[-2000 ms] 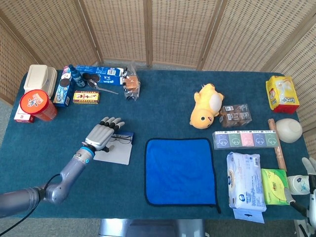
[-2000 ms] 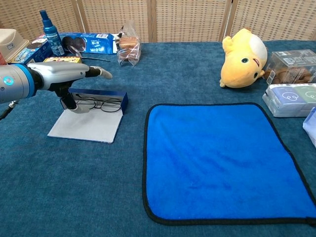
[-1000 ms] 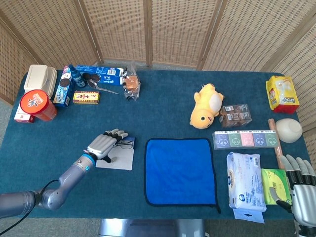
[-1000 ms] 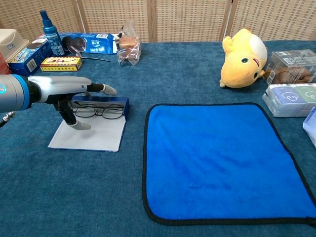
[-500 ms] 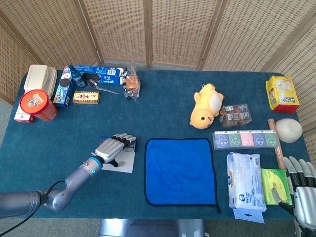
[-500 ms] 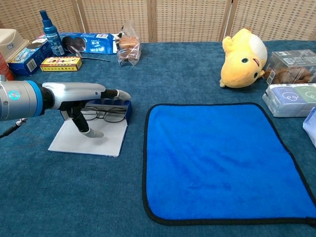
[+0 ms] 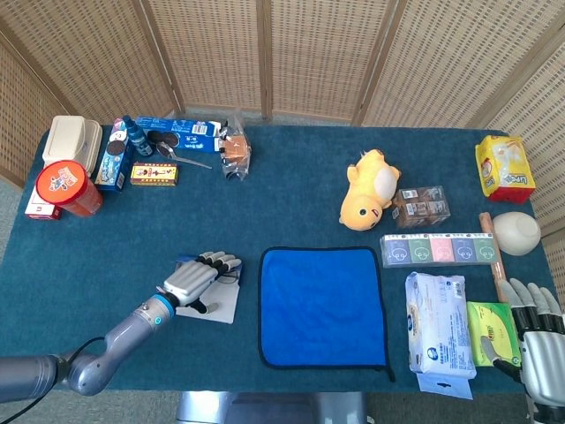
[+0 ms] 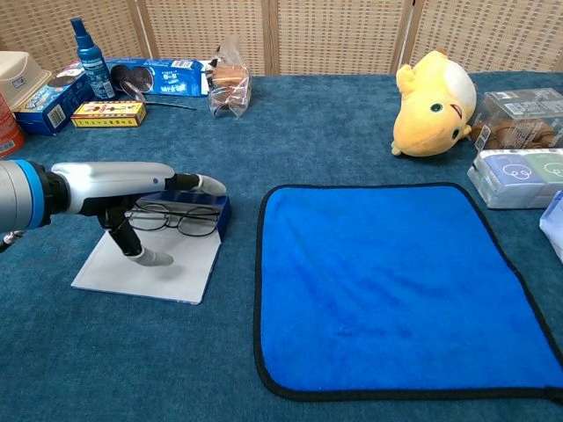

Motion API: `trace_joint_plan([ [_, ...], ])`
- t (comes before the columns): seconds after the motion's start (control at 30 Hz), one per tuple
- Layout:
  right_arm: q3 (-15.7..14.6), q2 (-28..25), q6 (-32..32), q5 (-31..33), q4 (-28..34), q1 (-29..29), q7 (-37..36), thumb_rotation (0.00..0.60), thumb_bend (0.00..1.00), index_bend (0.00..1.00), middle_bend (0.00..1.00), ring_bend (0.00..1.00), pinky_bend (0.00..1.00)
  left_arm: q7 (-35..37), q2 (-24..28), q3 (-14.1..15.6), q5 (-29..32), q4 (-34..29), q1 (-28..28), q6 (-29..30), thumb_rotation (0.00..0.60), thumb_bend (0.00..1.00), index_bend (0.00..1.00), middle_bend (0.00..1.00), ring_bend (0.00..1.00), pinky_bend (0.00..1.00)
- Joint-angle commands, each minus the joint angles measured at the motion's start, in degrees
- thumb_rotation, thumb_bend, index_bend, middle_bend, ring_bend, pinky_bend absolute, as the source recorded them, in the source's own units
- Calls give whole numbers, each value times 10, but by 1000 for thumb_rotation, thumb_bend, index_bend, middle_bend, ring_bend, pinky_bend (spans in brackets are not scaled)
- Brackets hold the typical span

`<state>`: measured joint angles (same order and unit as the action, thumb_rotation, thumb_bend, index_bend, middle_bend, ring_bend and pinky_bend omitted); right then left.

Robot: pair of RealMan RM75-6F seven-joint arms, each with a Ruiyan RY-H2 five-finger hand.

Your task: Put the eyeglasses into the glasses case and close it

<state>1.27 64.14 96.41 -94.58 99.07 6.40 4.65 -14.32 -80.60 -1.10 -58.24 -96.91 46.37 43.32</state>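
Observation:
The glasses case lies open left of the blue cloth: a low blue tray [image 8: 209,206] with a white lid [image 8: 145,274] lying flat in front of it. Black-rimmed eyeglasses [image 8: 182,219] rest in the tray against its blue wall. My left hand [image 8: 132,187] stretches flat over the case, fingers pointing right above the glasses, its thumb [image 8: 148,256] pressing down on the white lid. From the head view the left hand [image 7: 196,276] covers most of the case [image 7: 219,306]. My right hand [image 7: 537,340] hangs at the table's near right corner, fingers spread, holding nothing.
A blue cloth [image 7: 322,305] lies at the middle front. A yellow plush [image 7: 371,187] and boxed goods [image 7: 439,249] sit to the right, tissue packs [image 7: 439,336] at the front right. Snack boxes, a spray bottle [image 7: 134,137] and a red tub [image 7: 68,188] crowd the far left.
The left hand has dragged the open case, glasses inside, toward the near edge and slightly right. The right hand has moved further into view at the bottom right corner.

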Motion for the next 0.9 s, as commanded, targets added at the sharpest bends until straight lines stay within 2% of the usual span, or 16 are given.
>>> trace_joint_plan([
  [0.03,0,0,0,0,-1,0,0,600,283,87,91,0,84,4,2,5,-14,-9,-4,3,600,273,0,64,0,46],
  [0.57,-1,4,-5,-6,0,-7,3,600,283,87,91,0,84,6,40,51,-75,-84,-51,47,600,267,0,64,0,43],
  [0.9,-5,6,-10,-17,6,-13,11,600,281,87,91,0,84,15,38,76,-113,-102,-84,69,600,266,0,64,0,43],
])
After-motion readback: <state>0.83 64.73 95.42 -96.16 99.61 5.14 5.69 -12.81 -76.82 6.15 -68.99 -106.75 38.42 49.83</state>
